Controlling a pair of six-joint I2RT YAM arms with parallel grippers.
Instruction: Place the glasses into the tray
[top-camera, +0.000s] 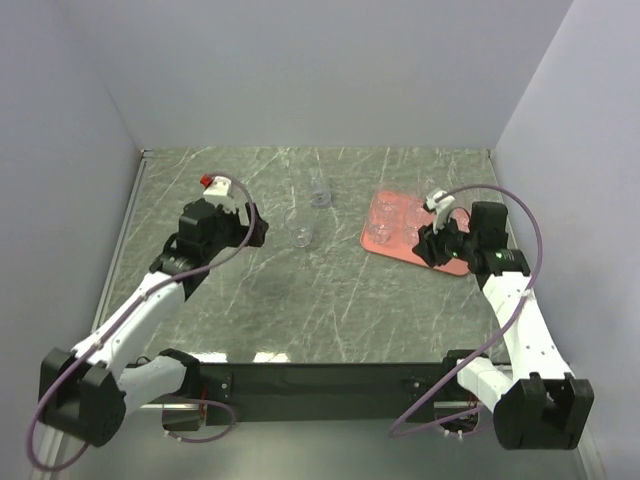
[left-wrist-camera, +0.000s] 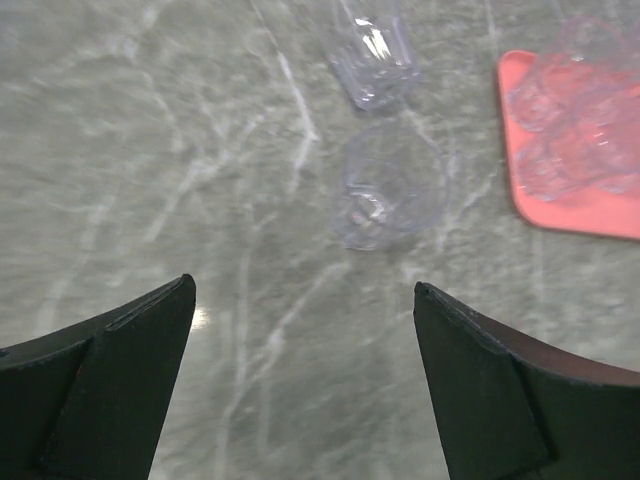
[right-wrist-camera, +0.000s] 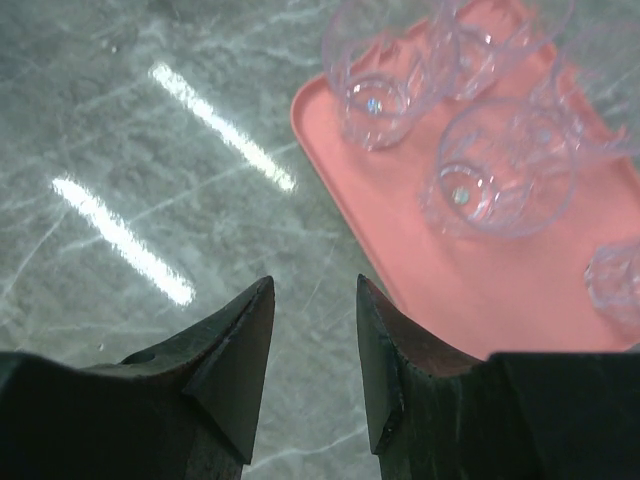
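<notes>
Left gripper (left-wrist-camera: 302, 287) spread wide, right gripper (right-wrist-camera: 315, 282) narrowly parted by tray (right-wrist-camera: 455, 285), two glasses (left-wrist-camera: 388, 188) on table (left-wrist-camera: 150, 150)

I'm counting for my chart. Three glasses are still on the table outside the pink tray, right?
Not three, only two. The top view shows the far glass and the near glass on the table outside the tray.

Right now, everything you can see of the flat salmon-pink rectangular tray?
The salmon-pink tray looks like matte plastic, rounded corners, low rim. It lies flat on the grey marbled tabletop, far right, slightly skewed. At least four small clear glass tumblers stand upright in it. The right gripper hangs over one edge, slightly open, empty.
</notes>
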